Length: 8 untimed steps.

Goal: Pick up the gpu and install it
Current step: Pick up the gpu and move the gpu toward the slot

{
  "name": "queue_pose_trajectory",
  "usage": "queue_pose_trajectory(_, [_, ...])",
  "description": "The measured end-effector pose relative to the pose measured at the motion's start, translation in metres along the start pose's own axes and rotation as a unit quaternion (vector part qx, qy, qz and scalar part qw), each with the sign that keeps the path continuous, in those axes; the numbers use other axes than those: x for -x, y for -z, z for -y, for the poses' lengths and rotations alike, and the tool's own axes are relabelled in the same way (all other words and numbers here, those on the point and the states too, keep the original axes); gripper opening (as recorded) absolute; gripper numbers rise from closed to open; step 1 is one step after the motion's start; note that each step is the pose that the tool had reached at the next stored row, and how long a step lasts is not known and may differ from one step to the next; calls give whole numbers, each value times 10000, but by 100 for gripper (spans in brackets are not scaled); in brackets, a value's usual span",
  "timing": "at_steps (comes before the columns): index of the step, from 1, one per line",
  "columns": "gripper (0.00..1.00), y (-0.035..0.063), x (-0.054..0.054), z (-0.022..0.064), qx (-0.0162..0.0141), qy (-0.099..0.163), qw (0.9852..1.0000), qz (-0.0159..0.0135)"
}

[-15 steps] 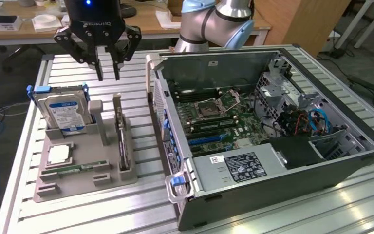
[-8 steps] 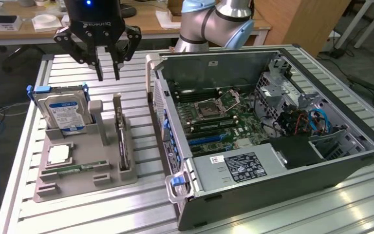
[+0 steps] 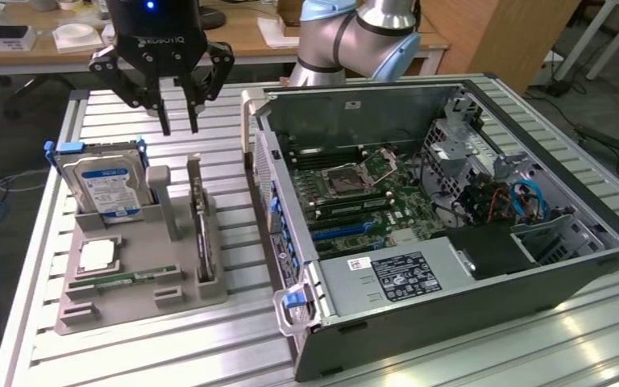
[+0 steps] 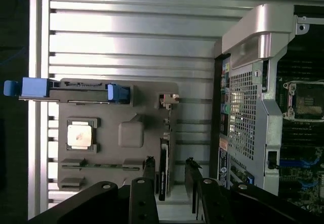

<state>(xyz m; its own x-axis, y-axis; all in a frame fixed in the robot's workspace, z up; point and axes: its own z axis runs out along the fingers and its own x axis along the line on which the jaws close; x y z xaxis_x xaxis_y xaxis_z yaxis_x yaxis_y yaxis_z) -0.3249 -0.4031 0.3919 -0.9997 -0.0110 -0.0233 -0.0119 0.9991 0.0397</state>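
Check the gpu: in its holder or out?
In. The gpu stands on edge in the gray holder's slot; the open gripper hangs above it, holding nothing.

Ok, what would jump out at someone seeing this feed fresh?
The opened computer case dominates the exterior view's right, motherboard exposed. On that view's left, the black gripper hovers open above a grey holder tray where the gpu stands on edge beside a blue-labelled hard drive.

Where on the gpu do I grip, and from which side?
Grip the gpu by its exposed top edge, coming straight down from above. It stands on edge in a slot of the holder, so only the upper part is free, and the end effector can close across its thickness.
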Motion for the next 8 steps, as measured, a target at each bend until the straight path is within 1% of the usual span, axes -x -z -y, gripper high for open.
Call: queue_pose_trajectory(8, [37, 1, -1, 55, -20, 7, 10000, 0])
